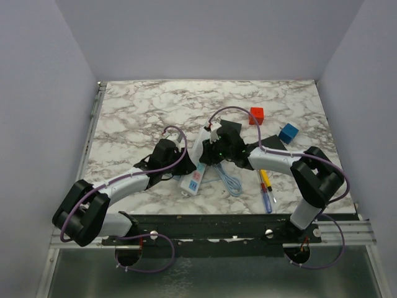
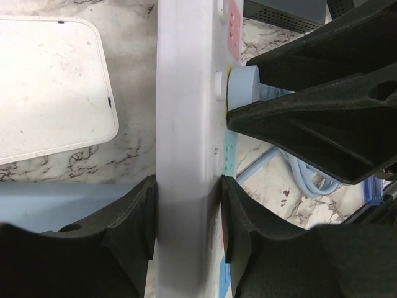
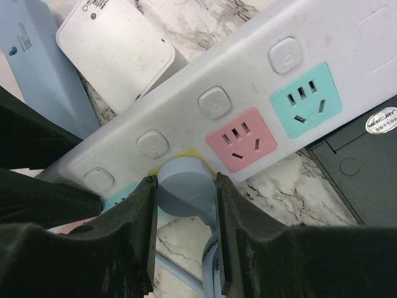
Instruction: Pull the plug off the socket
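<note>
- White socket strip (image 1: 197, 166) is held tilted over the marble bench (image 1: 142, 105), outlets facing the right gripper, its long axis running near to far.
- Left fingers (image 2: 133, 217) clamp its outlet face and back.
- Right fingers (image 3: 136, 223) grip the grey-blue plug (image 3: 185, 189), which is seated in the strip.

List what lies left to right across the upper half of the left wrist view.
small white flat box → socket → plug → right gripper's fingers

White socket (image 3: 248, 81), grey-blue plug (image 3: 185, 189), marbled table (image 1: 142, 105)
</note>
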Robot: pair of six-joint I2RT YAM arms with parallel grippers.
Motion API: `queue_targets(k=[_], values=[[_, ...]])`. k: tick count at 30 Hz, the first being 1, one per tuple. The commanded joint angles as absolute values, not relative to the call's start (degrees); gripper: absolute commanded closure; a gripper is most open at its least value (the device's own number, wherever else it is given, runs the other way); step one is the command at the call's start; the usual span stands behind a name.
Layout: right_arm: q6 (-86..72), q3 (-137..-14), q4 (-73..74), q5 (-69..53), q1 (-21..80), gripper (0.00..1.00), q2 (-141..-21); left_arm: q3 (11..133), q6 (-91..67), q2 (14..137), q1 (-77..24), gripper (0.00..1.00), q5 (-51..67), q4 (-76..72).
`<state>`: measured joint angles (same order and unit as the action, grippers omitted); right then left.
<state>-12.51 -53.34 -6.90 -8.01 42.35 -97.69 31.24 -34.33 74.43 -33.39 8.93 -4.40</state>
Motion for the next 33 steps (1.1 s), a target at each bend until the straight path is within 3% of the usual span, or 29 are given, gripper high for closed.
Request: queue_targets(k=[1, 15, 33], values=[[-14.0, -55.8, -3.1, -4.9, 38.1, 1.0, -100.3, 30.2, -32.3, 75.6, -33.1, 1.0, 5.0, -0.1], [-14.6, -52.1, -7.5, -16.4, 35.1, 1.0, -98.8, 30.4, -32.5, 76.5, -33.1, 1.0, 2.9, -0.1], [-15.4, -48.8, -7.2, 0.5, 46.5, 1.0, -88.4, 32.1, -33.7, 80.4, -33.1, 1.0, -2.1, 2.9]])
